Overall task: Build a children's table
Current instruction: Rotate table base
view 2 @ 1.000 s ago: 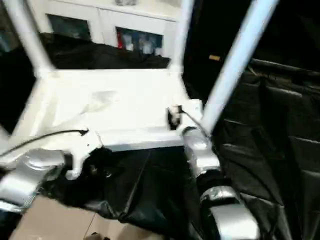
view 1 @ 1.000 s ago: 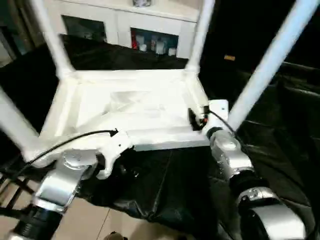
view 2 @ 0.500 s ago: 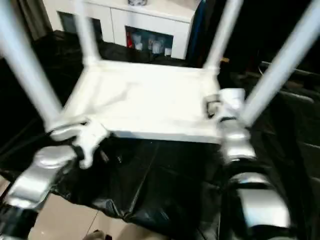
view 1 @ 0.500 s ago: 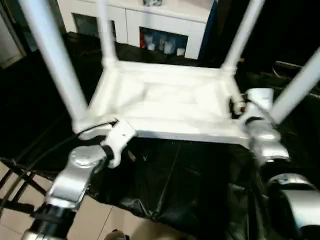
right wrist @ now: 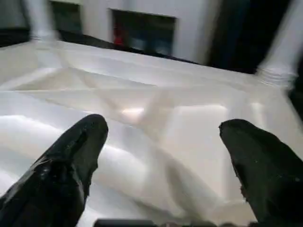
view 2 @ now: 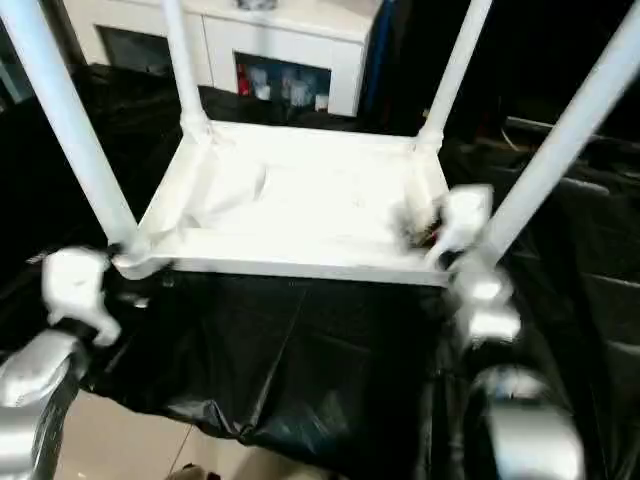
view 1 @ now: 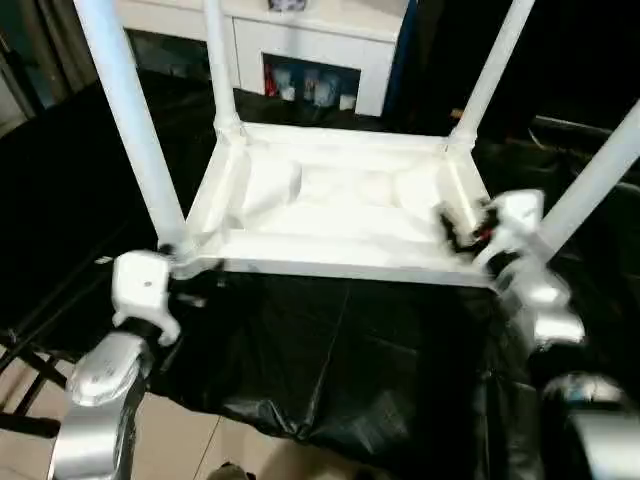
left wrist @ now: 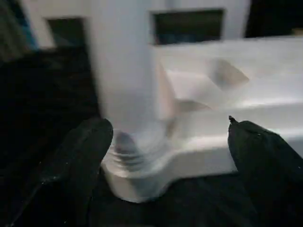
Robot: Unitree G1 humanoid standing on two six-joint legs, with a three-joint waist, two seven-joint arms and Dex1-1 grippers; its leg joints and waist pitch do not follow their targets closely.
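Note:
The children's table lies upside down on a black sheet, its white ribbed tabletop (view 1: pixel 340 200) facing up. Four white legs stand in its corner sockets: near-left leg (view 1: pixel 130 120), far-left leg (view 1: pixel 218 60), far-right leg (view 1: pixel 490 70), near-right leg (view 1: pixel 600 170). My left gripper (left wrist: pixel 166 124) is open just off the near-left corner, with the leg's threaded base and socket (left wrist: pixel 135 156) ahead of its fingers (left wrist: pixel 80 161), untouched. My right gripper (view 1: pixel 458 228) is open over the tabletop's near-right end, beside the near-right leg, with nothing between its fingers (right wrist: pixel 75 156).
The black sheet (view 1: pixel 350 350) covers the work surface and hangs over its near edge above a tan floor (view 1: pixel 200 440). A white cabinet with glass doors (view 1: pixel 310 40) stands behind the table. Black frame bars (view 1: pixel 30 370) show at the lower left.
The camera has barely shifted. My left gripper has come off the tabletop's near edge and drawn back to the left of the near-left corner. My right gripper stays by the near-right corner.

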